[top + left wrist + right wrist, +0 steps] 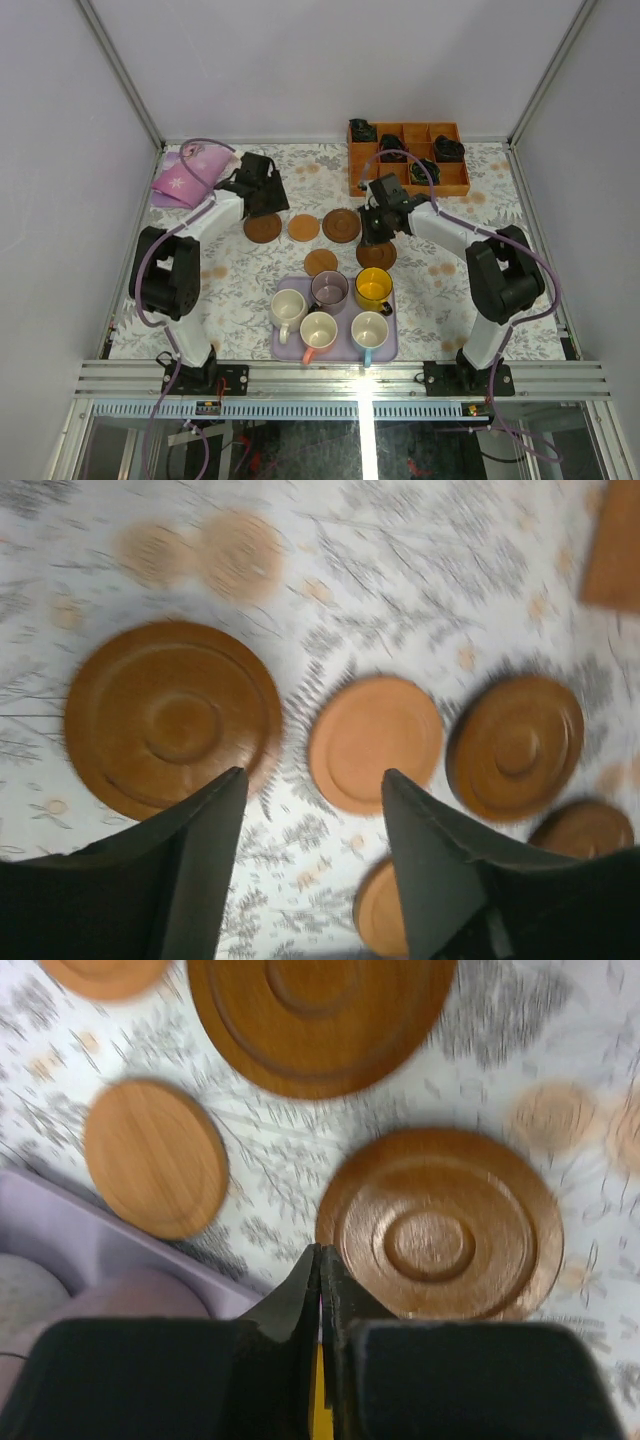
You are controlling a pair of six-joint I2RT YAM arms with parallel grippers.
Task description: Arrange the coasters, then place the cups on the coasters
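Five coasters lay flat on the flowered tablecloth, none bearing a cup. Far row of three, left to right: left dark coaster, tan coaster, middle dark coaster. They sat close together but apart. Nearer row of two: near tan coaster and right dark coaster, both just beyond the far edge of the lilac tray

All five cups stood upright on the tray. Back row, left to right: cream cup, mauve cup, yellow cup. Front row: cup with pink handle, cup with blue handle

Left gripper hung over the far row, fingers spread, nothing between them. In its wrist view the gap framed bare cloth between the left dark coaster and the tan coaster. The picture was soft, and no contact with either disc could be made out

Right gripper was clenched, fingers pressed flat together and gripping nothing. Its tips sat at the left rim of the right dark coaster; whether they touched the disc could not be told. A corner of the tray and the mauve cup showed at lower left of that view

Orange-brown wooden box stood at the far right of the table, with black cable bundles in several compartments. Pink cloth lay at the far left corner
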